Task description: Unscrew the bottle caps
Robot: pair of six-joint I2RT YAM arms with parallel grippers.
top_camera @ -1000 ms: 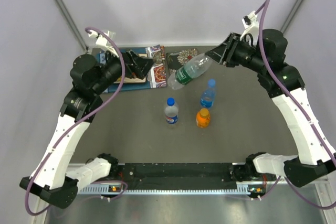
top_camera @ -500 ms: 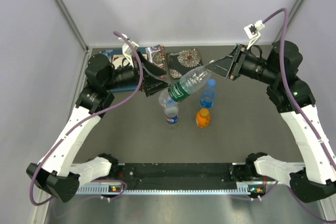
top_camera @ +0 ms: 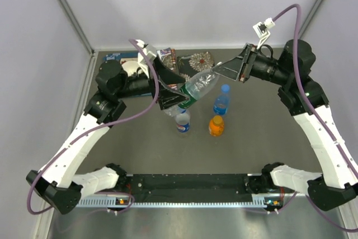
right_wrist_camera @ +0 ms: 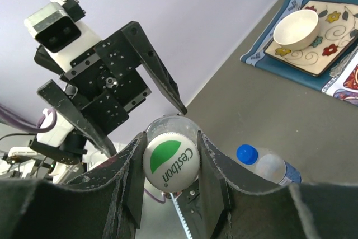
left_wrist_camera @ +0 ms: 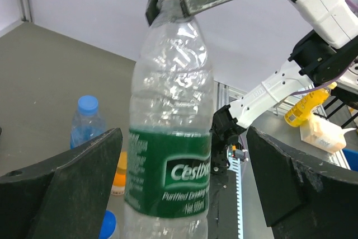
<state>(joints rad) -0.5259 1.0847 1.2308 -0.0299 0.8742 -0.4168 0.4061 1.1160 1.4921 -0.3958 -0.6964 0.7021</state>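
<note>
The clear bottle with the green label [top_camera: 196,88] hangs tilted in the air above the table. My right gripper [top_camera: 219,71] is shut on its white cap [right_wrist_camera: 170,160]. My left gripper [top_camera: 172,98] is open, and its fingers [left_wrist_camera: 67,183] stand on either side of the bottle's labelled lower half [left_wrist_camera: 170,177] with gaps on both sides. The blue-tinted bottle [top_camera: 221,102], the short orange-filled bottle [top_camera: 216,125] and the clear bottle with the blue-red label [top_camera: 182,120] stand upright on the table below, all capped.
Patterned placemats [top_camera: 198,60] with a white bowl [right_wrist_camera: 298,29] lie along the back of the table. White walls close in the back and both sides. The black base rail [top_camera: 190,186] runs along the near edge.
My left gripper has swung right from over the placemats and now straddles the lower half of the green-label bottle. My right gripper has kept the cap and shifted the bottle slightly left.
</note>
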